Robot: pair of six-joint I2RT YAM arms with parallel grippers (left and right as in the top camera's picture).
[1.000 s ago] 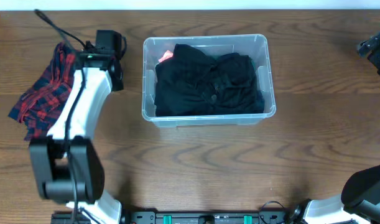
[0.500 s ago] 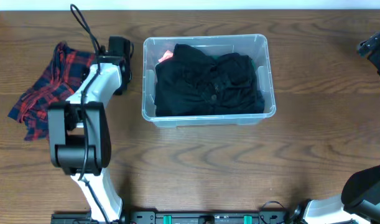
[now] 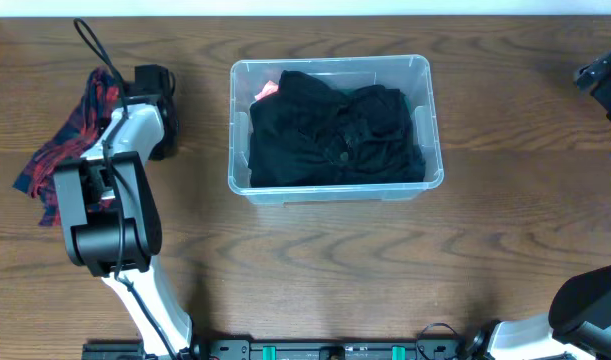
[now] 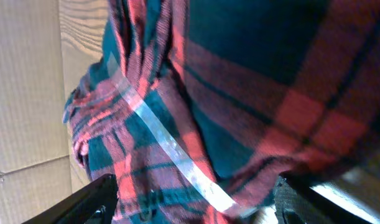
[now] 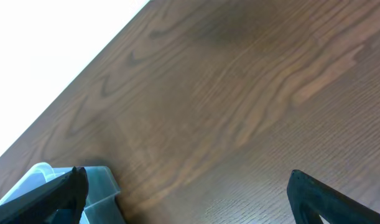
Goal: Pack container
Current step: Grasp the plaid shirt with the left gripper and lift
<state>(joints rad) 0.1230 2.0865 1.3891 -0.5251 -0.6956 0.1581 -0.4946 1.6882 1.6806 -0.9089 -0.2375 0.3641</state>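
At the middle of the table (image 3: 315,260) sits the container (image 3: 330,190) holding black clothing (image 3: 335,135), left gripper (image 4: 193,199) spread over plaid shirt (image 3: 50,160) beside it, right gripper (image 5: 186,202) spread above bare wood far right.

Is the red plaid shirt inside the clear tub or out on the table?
Out. The plaid shirt lies crumpled on the table left of the container, which holds black clothing.

Red plaid cloth (image 3: 40,170) on wooden table (image 3: 335,260)
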